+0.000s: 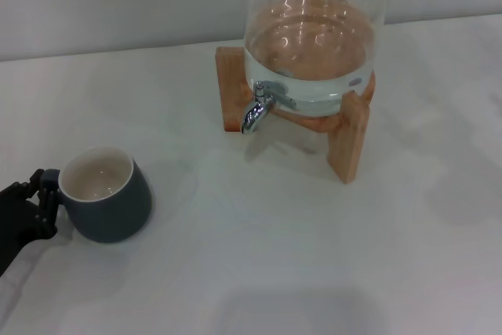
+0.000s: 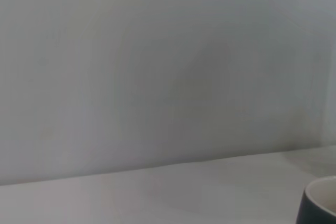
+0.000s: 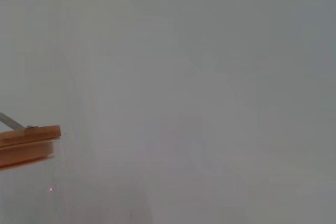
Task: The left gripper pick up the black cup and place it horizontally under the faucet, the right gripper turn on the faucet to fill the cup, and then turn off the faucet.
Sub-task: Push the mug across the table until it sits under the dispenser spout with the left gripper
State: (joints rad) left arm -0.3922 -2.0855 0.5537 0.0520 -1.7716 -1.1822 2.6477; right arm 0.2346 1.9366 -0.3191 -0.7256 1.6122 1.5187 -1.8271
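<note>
1. The left gripper sits at the near left edge of the white table, its knobbed black fingers right up against the handle side of the black cup. Whether they are actually closed on the handle or just touching it, I cannot tell.

2. The cup stands upright on the table, cream inside showing, immediately right of the gripper. From the left wrist view only a sliver of the cup's rim shows.

3. The faucet hangs from the glass water dispenser on its wooden stand, well apart from the cup, farther back and to the right. Nothing is under the spout.

4. The right gripper is out of sight in every view; its wrist camera catches only the wooden lid of the dispenser against the wall.

5. What could go wrong, to my eye: a grip on that small loop handle looks thin, so the rounded cup could swing or slip as it lifts. Carried across, it might knock the stand's front leg or stop short of the spout, and then water would hit the table once the tap opens.
</note>
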